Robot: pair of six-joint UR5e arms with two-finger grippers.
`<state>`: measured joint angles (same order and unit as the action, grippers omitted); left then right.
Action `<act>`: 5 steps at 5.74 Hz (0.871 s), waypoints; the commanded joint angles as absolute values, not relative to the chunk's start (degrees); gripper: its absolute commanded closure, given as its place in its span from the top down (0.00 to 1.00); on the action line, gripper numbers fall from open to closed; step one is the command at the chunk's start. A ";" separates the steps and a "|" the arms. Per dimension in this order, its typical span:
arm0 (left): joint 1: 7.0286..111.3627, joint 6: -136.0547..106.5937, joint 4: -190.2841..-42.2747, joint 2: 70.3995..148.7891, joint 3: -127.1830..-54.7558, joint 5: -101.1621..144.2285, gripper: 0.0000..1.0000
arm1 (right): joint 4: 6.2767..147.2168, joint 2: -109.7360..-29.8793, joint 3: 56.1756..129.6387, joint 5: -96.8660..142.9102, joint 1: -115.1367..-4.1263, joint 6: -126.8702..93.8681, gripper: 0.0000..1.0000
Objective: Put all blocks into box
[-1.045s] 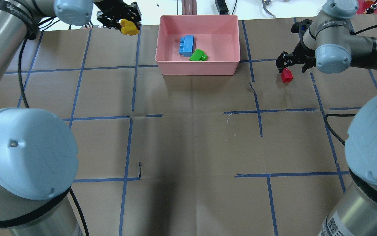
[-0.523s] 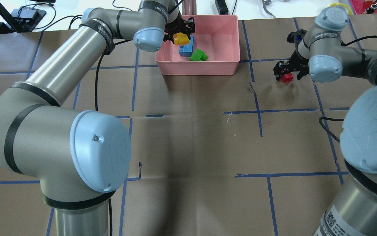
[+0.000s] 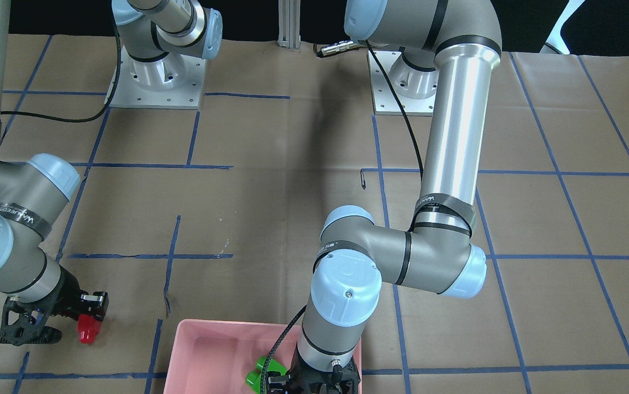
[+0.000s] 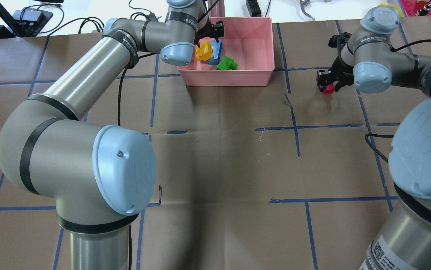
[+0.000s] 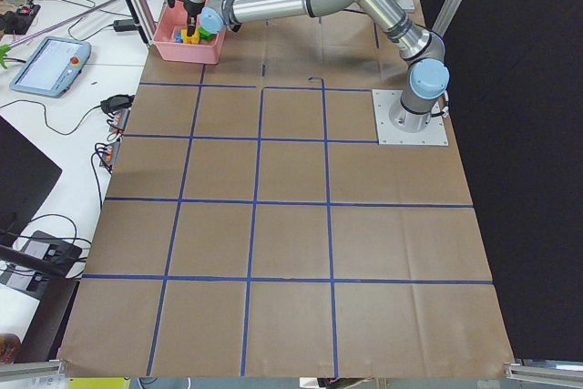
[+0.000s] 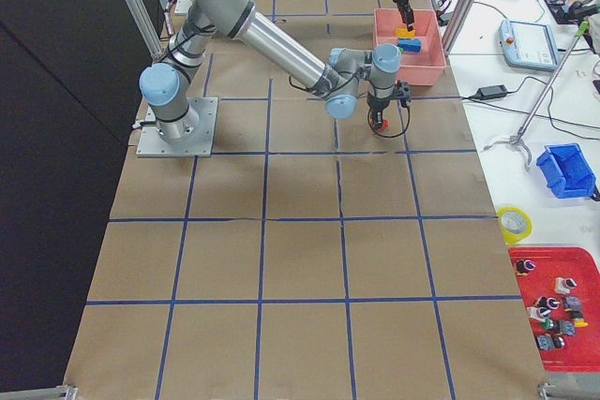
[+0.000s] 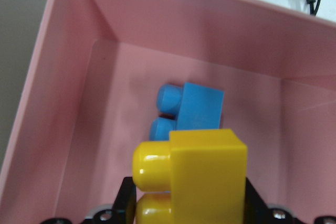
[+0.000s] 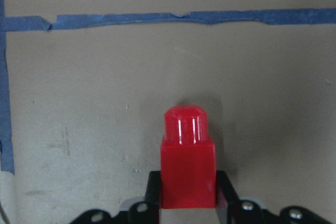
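Observation:
The pink box (image 4: 226, 78) stands at the table's far middle. The blue block (image 4: 217, 50) and the green block (image 4: 226, 63) lie in it. My left gripper (image 4: 206, 39) is inside the box's left half, letting go of the yellow block (image 4: 203, 50), which hangs just above the blue block (image 7: 197, 108). The left wrist view shows the yellow block (image 7: 191, 174) between the fingers. My right gripper (image 4: 328, 83) is right of the box, low over the paper. Its fingers are closing on the red block (image 8: 188, 166), which also shows in the overhead view (image 4: 328, 90).
Brown paper with blue tape lines (image 4: 294, 127) covers the table. The left arm's long link (image 4: 87, 75) crosses the table's left half. Cables and a tablet (image 5: 50, 66) lie beyond the far edge. The box's right half holds nothing.
The left arm swung right, carrying the yellow block from left of the box to inside it, above the blue block. The right gripper came down around the red block.

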<state>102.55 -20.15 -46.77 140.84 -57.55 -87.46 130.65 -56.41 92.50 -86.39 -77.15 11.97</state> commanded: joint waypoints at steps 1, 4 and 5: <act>102.04 -18.99 -55.56 135.48 -56.35 -87.80 0.99 | 129.90 -56.86 92.46 -86.57 -77.08 11.87 0.14; 88.46 1.34 -78.88 121.06 -56.86 -87.89 0.99 | 113.10 -63.27 83.54 -86.13 -77.95 10.55 0.11; 86.24 4.28 -82.58 118.07 -59.30 -89.20 0.99 | 103.54 -64.41 77.84 -85.96 -78.66 8.81 0.11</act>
<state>88.81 0.51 -78.67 121.04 -57.56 -88.31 112.05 -63.13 82.79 -86.10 -78.02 10.08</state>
